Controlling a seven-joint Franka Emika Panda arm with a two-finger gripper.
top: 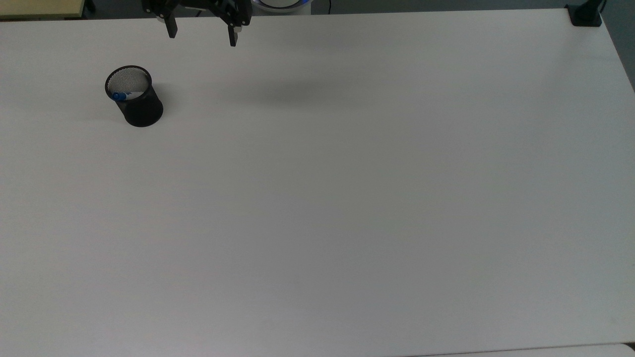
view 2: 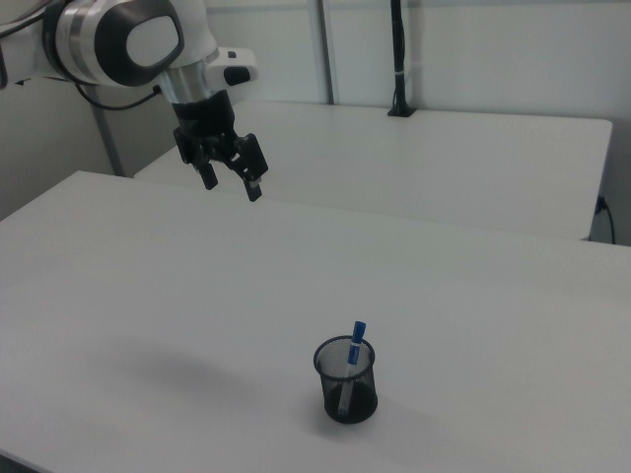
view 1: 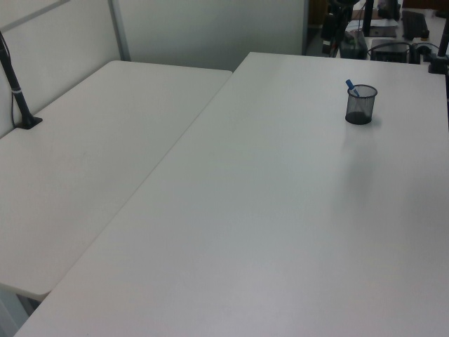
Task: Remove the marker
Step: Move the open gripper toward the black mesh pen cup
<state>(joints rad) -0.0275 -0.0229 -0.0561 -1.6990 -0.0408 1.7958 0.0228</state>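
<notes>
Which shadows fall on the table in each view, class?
Top view: a soft grey blur on the table, right of the open gripper. Right view: a faint patch left of the mesh cup. Left view: only a small dark ring under the cup.

White table (top: 347, 198) carries a black mesh cup (top: 141, 110), upright near the top view's upper left. Second white table (view 1: 84, 161) adjoins; black clamp post (view 1: 15, 91) on it.

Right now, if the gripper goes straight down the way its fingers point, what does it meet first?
Probably bare table. The open gripper hangs well apart from the mesh cup holding the marker, though the exact touchdown spot is uncertain.
</notes>
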